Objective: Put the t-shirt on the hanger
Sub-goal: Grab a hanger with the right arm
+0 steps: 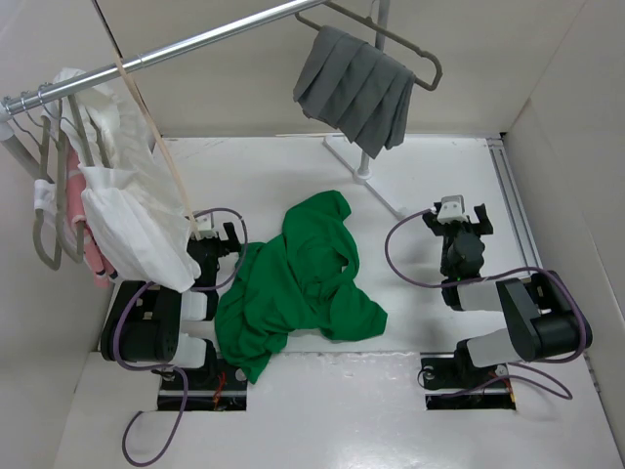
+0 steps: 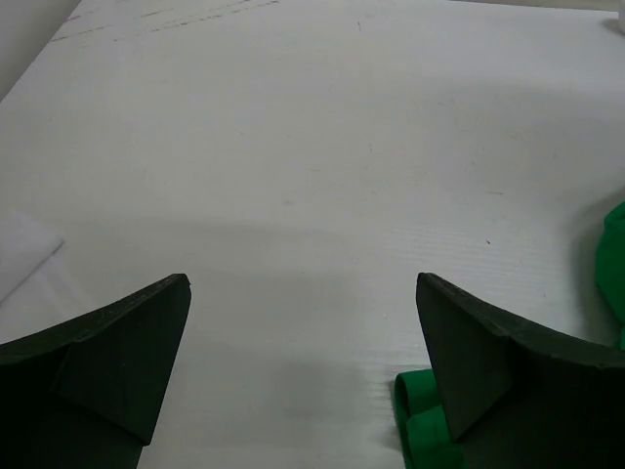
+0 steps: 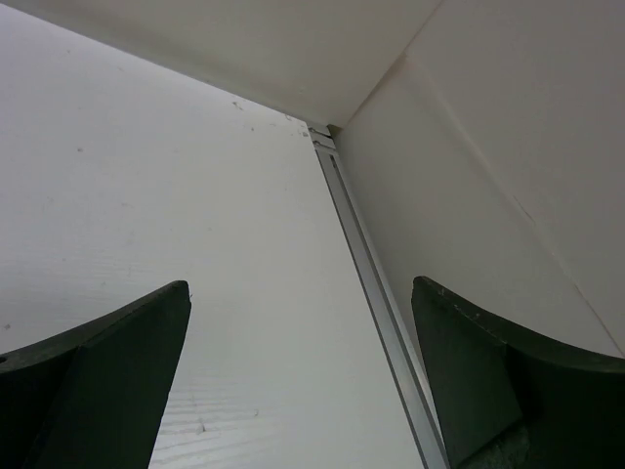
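Top external view: the bright green t-shirt (image 1: 298,288) lies crumpled on the white desk (image 1: 283,171) between the two arms, nearer the left one, its lower edge reaching toward that arm's base. The left hand (image 1: 217,234) sits just beside the shirt's left side; in the left wrist view its dark fingers (image 2: 117,362) are spread wide over bare desk with nothing between them, and a fold of green cloth (image 2: 420,420) lies against the right-side finger. The right hand (image 1: 457,217) is well apart from the shirt, on the right side of the desk; in the right wrist view it (image 3: 301,293) is likewise spread and empty, facing the far corner of the enclosure. The tan hanger (image 1: 156,142), seen only as a slim line, slants from the metal rail (image 1: 195,41) down toward the left hand, beside the white garments (image 1: 127,205). A grey pleated cloth (image 1: 356,88) hangs near the back wall.
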Robot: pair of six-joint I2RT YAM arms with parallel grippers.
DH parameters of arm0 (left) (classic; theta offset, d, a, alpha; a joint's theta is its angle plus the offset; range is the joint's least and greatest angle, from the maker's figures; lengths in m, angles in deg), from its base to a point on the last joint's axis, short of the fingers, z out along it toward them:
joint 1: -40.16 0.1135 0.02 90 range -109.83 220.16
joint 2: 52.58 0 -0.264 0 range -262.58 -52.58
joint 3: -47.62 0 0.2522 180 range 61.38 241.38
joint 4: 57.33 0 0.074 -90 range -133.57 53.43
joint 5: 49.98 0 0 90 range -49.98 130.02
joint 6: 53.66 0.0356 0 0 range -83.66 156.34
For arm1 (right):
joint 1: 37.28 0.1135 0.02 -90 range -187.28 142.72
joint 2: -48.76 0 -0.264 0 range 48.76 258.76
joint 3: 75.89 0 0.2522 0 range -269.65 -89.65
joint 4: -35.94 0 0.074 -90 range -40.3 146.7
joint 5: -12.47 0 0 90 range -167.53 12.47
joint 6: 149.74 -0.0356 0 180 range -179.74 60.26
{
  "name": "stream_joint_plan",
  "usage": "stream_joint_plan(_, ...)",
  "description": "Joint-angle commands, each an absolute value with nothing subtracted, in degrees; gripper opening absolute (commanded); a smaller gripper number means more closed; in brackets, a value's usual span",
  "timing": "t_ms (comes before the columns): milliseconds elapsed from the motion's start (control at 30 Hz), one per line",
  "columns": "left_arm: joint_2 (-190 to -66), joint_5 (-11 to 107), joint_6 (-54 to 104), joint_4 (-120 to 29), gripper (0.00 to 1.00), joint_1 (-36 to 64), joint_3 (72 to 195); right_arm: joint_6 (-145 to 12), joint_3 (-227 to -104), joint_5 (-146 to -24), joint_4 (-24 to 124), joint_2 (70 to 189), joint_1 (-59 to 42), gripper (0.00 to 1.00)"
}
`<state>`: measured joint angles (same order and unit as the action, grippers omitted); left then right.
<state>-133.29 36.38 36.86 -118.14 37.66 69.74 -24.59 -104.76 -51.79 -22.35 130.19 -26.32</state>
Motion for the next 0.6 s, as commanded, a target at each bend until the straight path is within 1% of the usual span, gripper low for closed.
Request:
stream_joint_plan(0,-132.21,37.03,35.99,-130.32,0.99,37.88,70.61,-24.67,-106.17,-51.16,-25.62,130.41,-26.03,0.99)
stream_joint_plan(100,-132.21,38.08,36.95,-130.93,0.99,37.88,70.61,-24.67,-106.17,-51.16,-25.62,130.41,-26.03,0.99)
stream_joint_plan(133,-131.25,44.09,38.61,-131.72,0.99,37.88,70.61,-24.67,-106.17,-51.16,-25.62,130.41,-26.03,0.99)
stream_joint_plan(167,-130.2,46.85,40.11,-132.6,0.99,38.4,67.57,-24.67,-106.17,-51.16,-25.62,130.41,-26.03,0.99)
stream_joint_plan(233,-127.66,53.08,40.91,-139.09,0.99,40.07,64.3,-24.67,-106.17,-51.16,-25.62,130.41,-26.03,0.99)
stream_joint_plan(333,-128.25,53.64,41.79,-146.98,0.99,40.08,59.9,-24.15,-106.69,-51.95,-23.96,128.84,-25.5,0.99)
stream_joint_plan(400,-128.26,53.65,42.4,-148.86,0.99,39.46,58.32,-24.15,-106.7,-52.75,-22.99,128.83,-25.5,0.99)
stream_joint_plan(433,-127.47,56.69,43.63,-149.65,0.99,39.46,57.61,-23.36,-107.48,-52.75,-21.68,127.09,-25.5,0.99)
stream_joint_plan(467,-124.59,64.9,48.25,-149.13,0.99,39.46,56.65,-23.36,-108.36,-53.79,-19.32,125.86,-25.5,0.99)
stream_joint_plan(500,-122.39,69.59,50.91,-148.0,0.99,39.46,54.64,-22.83,-109.94,-54.41,-10.16,124.45,-25.5,0.99)
stream_joint_plan(533,-119.84,74.25,54.41,-145.72,0.99,39.46,53.83,-23.96,-114.82,-55.11,-3.71,121.83,-25.5,0.99)
stream_joint_plan(567,-113.55,78.65,57.93,-137.26,0.99,39.46,53.82,-26.23,-118.09,-55.12,3.49,121.11,-25.5,0.99)
